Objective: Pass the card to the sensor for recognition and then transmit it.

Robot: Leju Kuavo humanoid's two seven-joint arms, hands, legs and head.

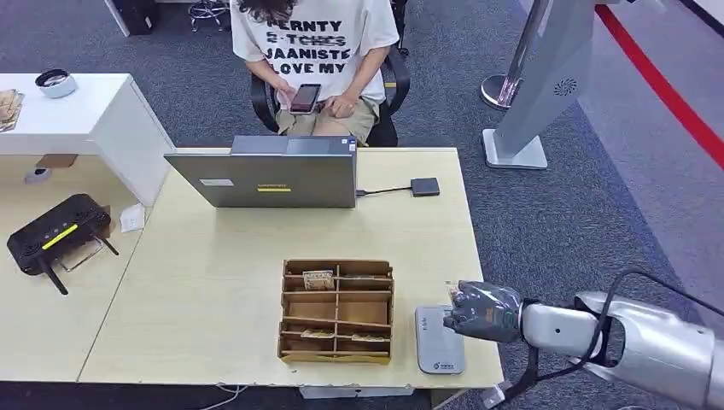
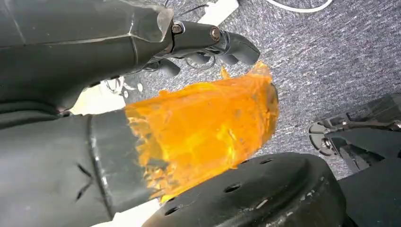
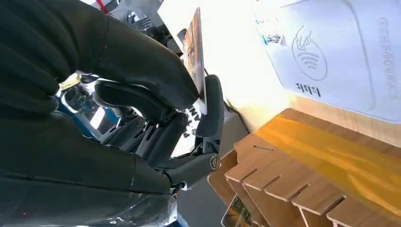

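the right robot hand pinches the card just beside the sensor.

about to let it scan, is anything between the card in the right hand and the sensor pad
Nothing visible does. The right hand pinches the card just beside the grey sensor; the wooden organizer stands off to the sensor's other side.

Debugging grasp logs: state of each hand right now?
Left hand: fingers open, holding nothing.
Right hand: pinching the card between thumb and a finger, by the card reader.
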